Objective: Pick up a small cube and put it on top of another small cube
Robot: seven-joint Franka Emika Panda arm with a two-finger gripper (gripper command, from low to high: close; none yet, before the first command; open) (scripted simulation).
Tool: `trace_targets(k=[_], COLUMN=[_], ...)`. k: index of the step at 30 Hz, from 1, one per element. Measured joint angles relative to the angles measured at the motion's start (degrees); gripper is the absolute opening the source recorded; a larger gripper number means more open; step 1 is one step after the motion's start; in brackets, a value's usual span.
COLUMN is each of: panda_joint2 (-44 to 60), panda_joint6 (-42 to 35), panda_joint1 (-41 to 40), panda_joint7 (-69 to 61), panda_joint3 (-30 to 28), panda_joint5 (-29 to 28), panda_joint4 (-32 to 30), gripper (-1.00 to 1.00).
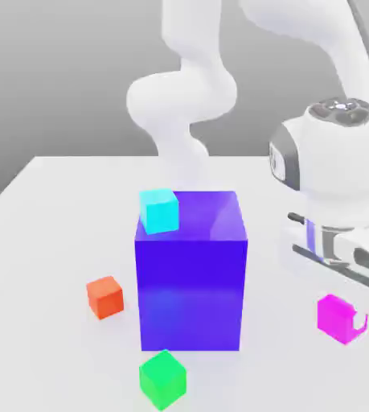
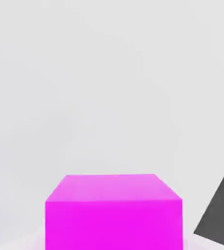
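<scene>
No writing or logos can be read anywhere, everything's plain. The magenta-pink cube (image 1: pixel 335 317) is sat on the white table (image 1: pixel 51 233) toward the exterior view's right, well apart from the big blue-purple block (image 1: pixel 190 282). A cyan cube (image 1: pixel 159 210) is perched on that block's top; an orange-red cube (image 1: pixel 104 295) and a green cube (image 1: pixel 162 376) are placed near its base. The arm is bent over, wrist low, with the gripper (image 1: pixel 342 310) right at the pink cube (image 2: pixel 113 215). The fingers are mostly washed out against the table, so jaw state honestly can't be told.
</scene>
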Motion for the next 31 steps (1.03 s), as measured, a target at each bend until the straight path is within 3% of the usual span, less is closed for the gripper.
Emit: trace_targets(k=[5,20,27,28,31], panda_joint2=[-0.4,-2.8,5.4,6.7,6.7], panda_joint6=[-1.4,-4.9,2.3,3.3,3.3], panda_joint1=[-4.4,-14.9,-16.9,-17.5,-17.5], panda_joint7=[-11.6,-37.5,-42.9,-43.7,-43.7], panda_joint3=[-2.0,-11.1,-8.1,-7.4,-7.4], panda_joint5=[0.2,-17.4,-12.0,-10.9,-10.9], panda_joint4=[0.9,-3.5,-3.3,-3.2,-3.2], gripper=[-1.00,-1.00,-1.00,1.00,1.00])
